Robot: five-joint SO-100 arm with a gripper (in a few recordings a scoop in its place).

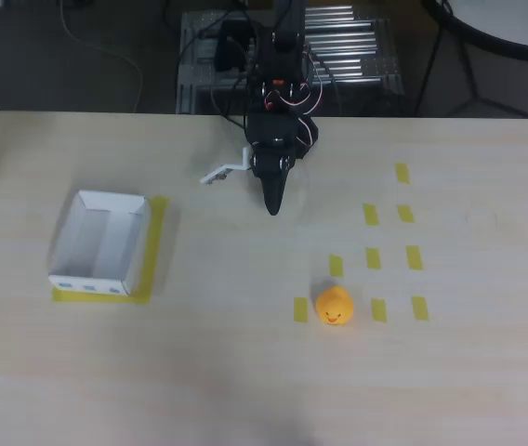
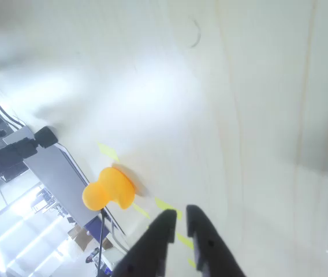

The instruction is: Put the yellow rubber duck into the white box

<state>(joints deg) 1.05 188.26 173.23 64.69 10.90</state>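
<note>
The yellow rubber duck (image 1: pixel 334 306) stands on the table right of centre, among yellow tape marks, its face toward the front edge. In the wrist view the duck (image 2: pixel 108 188) lies ahead and left of the black fingertips. The white box (image 1: pixel 99 243) sits at the left on a yellow tape outline, empty, with blue marks on its near side. My black gripper (image 1: pixel 272 205) hangs at the back centre, pointing down toward the front, about a hand's length from the duck. Its fingers (image 2: pixel 178 218) are fully shut and hold nothing.
Several yellow tape rectangles (image 1: pixel 372 214) form a grid right of centre. A small white tag (image 1: pixel 219 173) sticks out left of the arm. Cables and a metal rack (image 1: pixel 348 46) lie beyond the table's back edge.
</note>
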